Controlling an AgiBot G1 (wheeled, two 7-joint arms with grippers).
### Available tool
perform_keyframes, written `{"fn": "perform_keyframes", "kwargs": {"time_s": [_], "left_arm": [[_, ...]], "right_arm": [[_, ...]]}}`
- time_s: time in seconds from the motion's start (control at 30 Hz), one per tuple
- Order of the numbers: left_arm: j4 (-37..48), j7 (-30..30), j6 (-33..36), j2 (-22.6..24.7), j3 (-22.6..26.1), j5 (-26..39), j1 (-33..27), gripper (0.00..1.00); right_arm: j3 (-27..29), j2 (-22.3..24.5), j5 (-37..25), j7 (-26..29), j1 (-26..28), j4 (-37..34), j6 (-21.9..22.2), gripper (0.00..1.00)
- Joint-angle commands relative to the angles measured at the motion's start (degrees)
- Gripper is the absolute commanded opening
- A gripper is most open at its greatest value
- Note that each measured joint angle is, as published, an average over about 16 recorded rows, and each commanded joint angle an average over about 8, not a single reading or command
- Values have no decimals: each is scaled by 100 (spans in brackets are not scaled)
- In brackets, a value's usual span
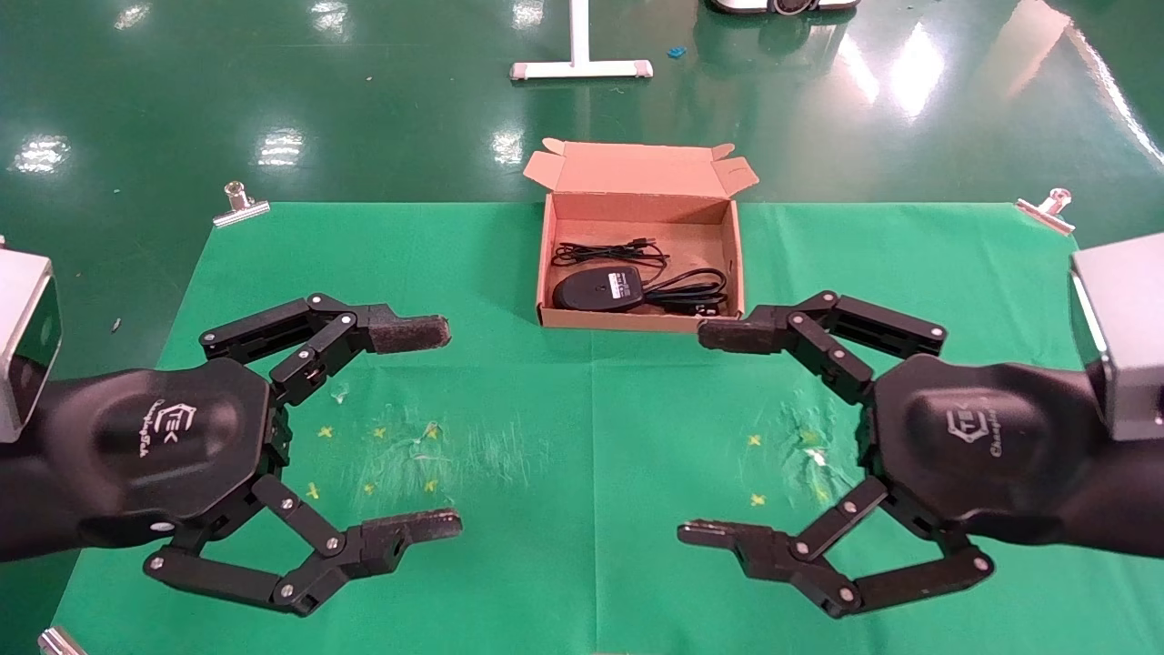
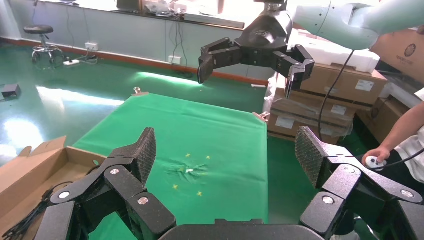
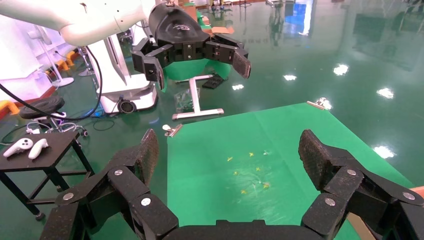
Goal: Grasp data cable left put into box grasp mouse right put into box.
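The brown cardboard box [image 1: 638, 209] stands open at the table's far middle, lid flap folded back. Inside it lie the black mouse [image 1: 598, 289], white label up, its thin cord [image 1: 605, 252] behind it, and the thicker coiled data cable [image 1: 688, 293] to the mouse's right. My left gripper [image 1: 450, 428] is open and empty above the cloth, left of centre. My right gripper [image 1: 692, 433] is open and empty opposite it, its far finger near the box's front right corner. In the left wrist view my own gripper [image 2: 226, 145] is open over the cloth, with the box [image 2: 35, 165] at the edge. The right wrist view shows my right gripper [image 3: 227, 147] open.
A green cloth [image 1: 591, 428] with small yellow marks covers the table, held by metal clips [image 1: 241, 205] at the far corners. A white stand base [image 1: 582, 68] is on the floor beyond. Stacked cartons [image 2: 330, 95] and a person's hand [image 2: 375, 157] are beside the table.
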Motion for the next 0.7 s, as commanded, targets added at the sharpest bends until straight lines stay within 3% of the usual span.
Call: {"fn": "perform_keyframes", "kwargs": {"time_s": [0.03, 0.7], "left_arm": [[-1, -6, -8, 3, 10, 16, -8, 100], [-2, -20, -38, 13, 43, 74, -35, 100]], "right_arm": [[0, 0, -1, 0, 1, 0, 1, 100], [0, 0, -3, 0, 1, 0, 3, 100]]}}
